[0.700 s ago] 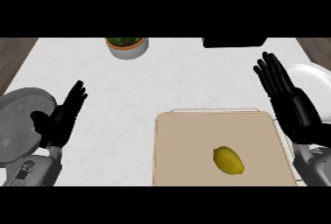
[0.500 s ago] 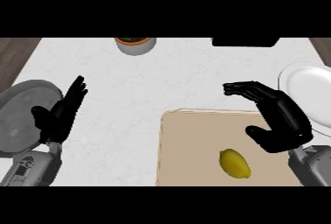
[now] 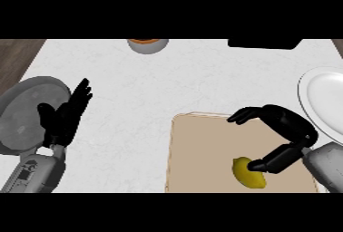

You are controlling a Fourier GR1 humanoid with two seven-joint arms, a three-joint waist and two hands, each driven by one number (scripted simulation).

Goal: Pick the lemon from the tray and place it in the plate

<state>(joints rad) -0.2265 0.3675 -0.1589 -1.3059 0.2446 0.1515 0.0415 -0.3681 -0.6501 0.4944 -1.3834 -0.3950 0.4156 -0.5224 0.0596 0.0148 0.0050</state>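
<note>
A yellow lemon (image 3: 249, 173) lies on a beige tray (image 3: 201, 154), in the tray's near right part, close to my lower edge of view. It has not been lifted, so I judge the task barely begun: the grasp, the carry and the placing are all left to do.

My right hand (image 3: 291, 129) hangs over the tray just beyond the lemon, shaped like an open claw. Its thumb points left and touches the lemon's upper right side, while the bent fingers (image 3: 244, 115) arch to the left, well apart from the fruit. Nothing is pinched yet.

The white plate (image 3: 315, 104), the goal, sits just right of the tray, partly cut off by the view's edge.

My left hand (image 3: 64, 122) rests open at the left, fingers straight, over the rim of a grey round dish (image 3: 26, 108).
</note>
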